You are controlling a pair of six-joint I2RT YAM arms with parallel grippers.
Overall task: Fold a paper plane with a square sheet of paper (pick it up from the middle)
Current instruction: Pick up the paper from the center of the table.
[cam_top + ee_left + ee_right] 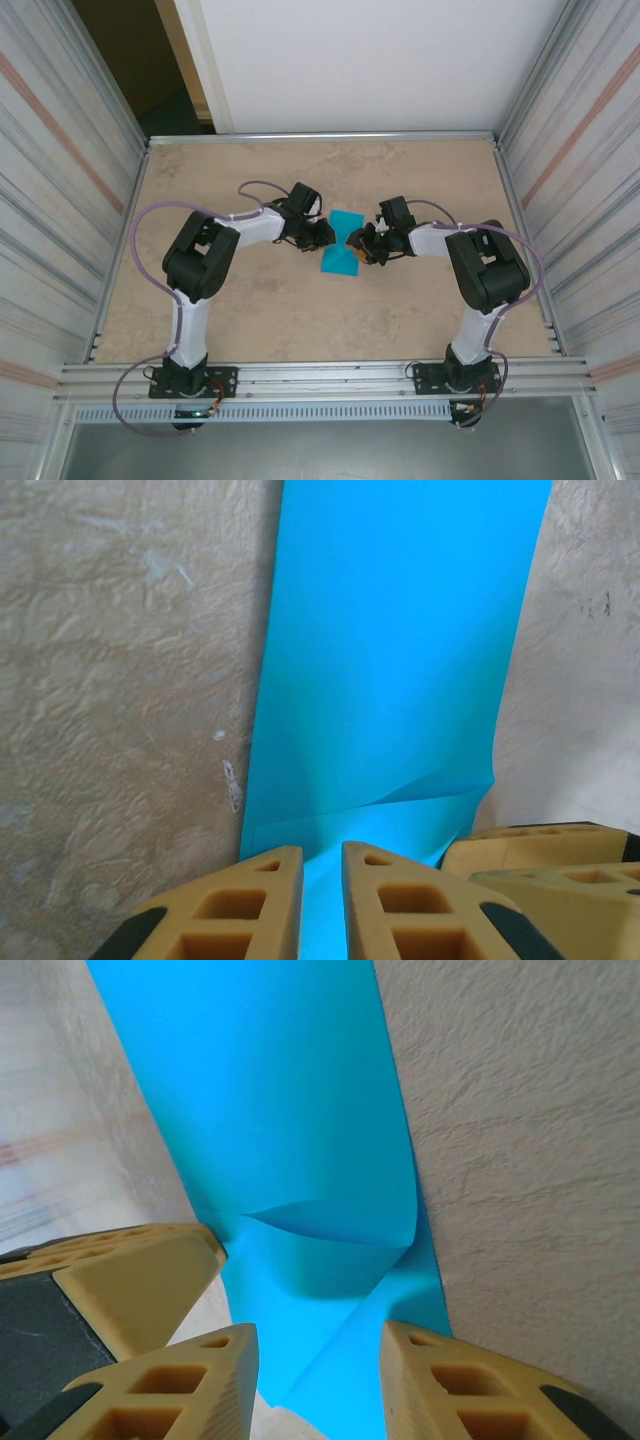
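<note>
Beige table, flanked by two ribbed metal walls, is carrying one teal paper at its centre, where the sheet is bunching into a bow-tie shape between two grippers. Left gripper is at the paper's waist, with a narrow slit between its two fingers. Right gripper is straddling the opposite edge, its two fingers standing apart with a clear gap between them.

the square sheet of paper lies on the table between left gripper and right gripper.
</note>
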